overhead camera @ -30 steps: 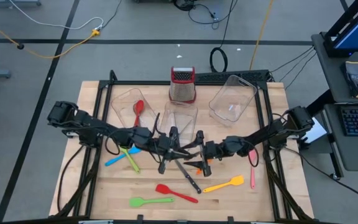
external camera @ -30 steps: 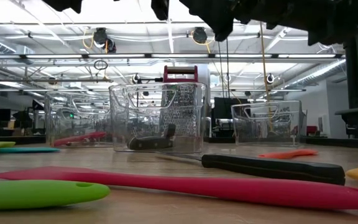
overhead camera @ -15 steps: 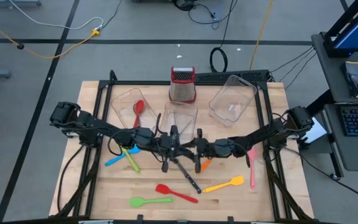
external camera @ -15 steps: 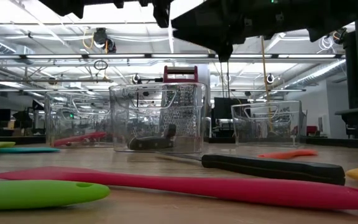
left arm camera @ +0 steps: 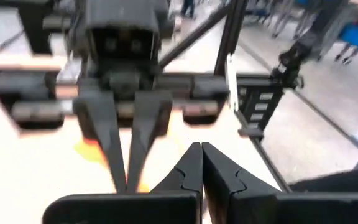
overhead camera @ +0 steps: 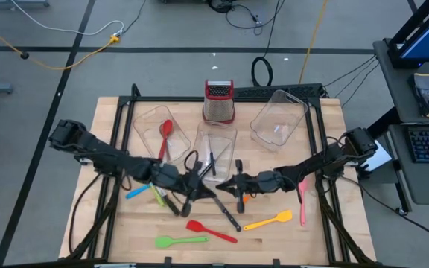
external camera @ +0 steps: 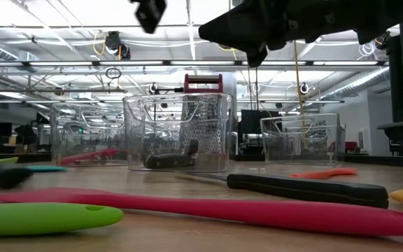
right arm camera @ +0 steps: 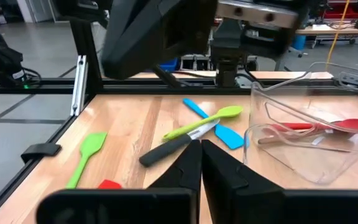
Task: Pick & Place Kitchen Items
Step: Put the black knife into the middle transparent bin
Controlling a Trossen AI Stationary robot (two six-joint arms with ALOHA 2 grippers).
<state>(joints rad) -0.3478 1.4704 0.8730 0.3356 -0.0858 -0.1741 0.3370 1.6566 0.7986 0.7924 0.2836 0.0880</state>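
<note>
Tabletop seen overhead blurs what wrist views show: left hand (left arm camera: 201, 163) and right hand (right arm camera: 201, 160) apparently closed, empty.

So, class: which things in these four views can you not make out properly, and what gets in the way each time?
- Orange utensil, high view: mostly hidden under the right gripper.
- Knife in the middle tub, low view: blurred behind the clear wall.
- Left gripper, left wrist view: the table beneath is motion-blurred.
- Red utensil, right wrist view: cut off by the gripper body.
</note>
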